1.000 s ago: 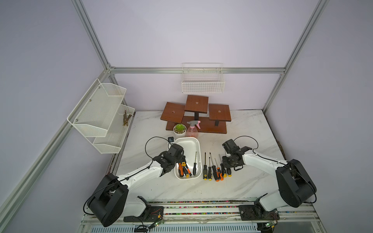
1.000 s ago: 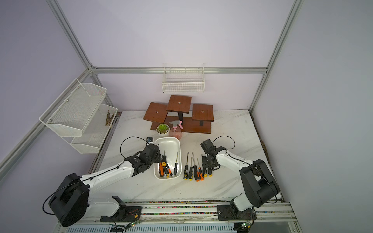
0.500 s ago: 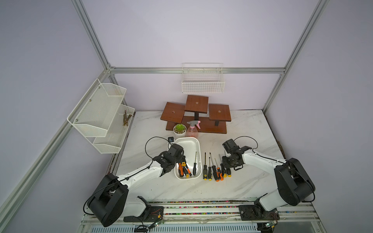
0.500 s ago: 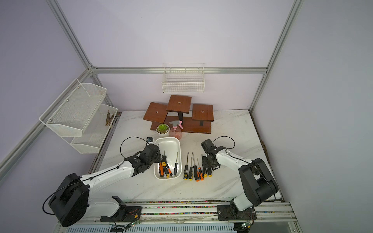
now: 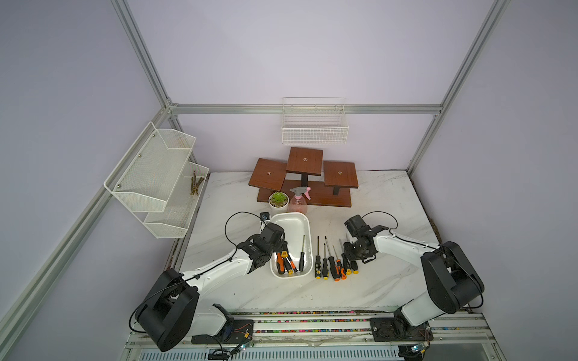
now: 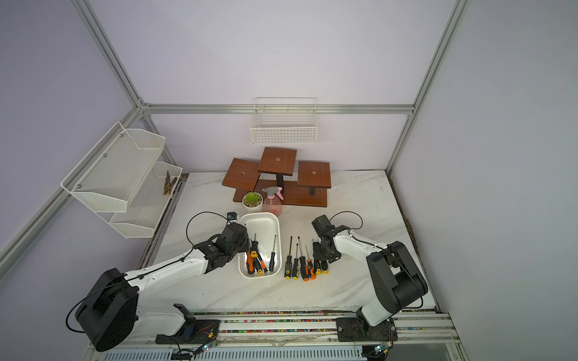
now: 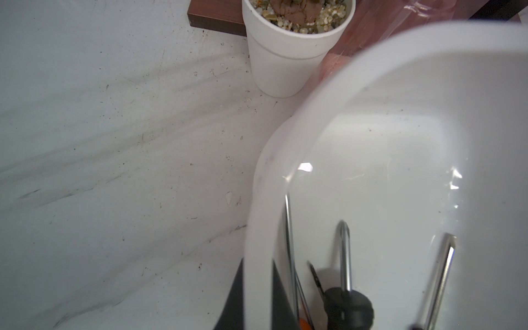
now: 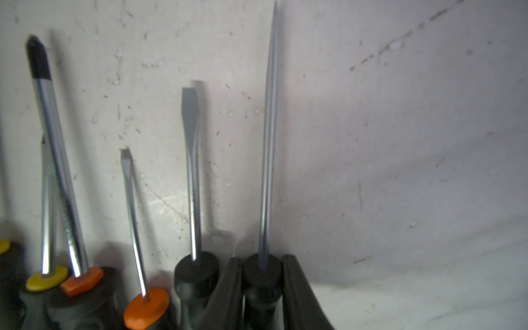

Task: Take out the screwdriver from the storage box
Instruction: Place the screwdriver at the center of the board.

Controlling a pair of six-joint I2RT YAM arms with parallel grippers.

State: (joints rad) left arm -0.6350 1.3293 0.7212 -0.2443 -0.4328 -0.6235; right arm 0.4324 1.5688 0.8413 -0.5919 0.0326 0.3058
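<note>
With the left hand (image 7: 257, 297) pinching the box (image 5: 292, 226) by its rim, the right hand (image 8: 263, 285), closed on the end screwdriver (image 8: 267, 171), should open fully, then lift clear.

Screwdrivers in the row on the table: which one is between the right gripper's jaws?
The end screwdriver, farthest from the box: black handle, long thin shaft.

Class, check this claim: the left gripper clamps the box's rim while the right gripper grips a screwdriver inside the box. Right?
Not quite. The right gripper grips its screwdriver outside the box, at the end of the row on the table, as both top views show. The left gripper does clamp the rim.
</note>
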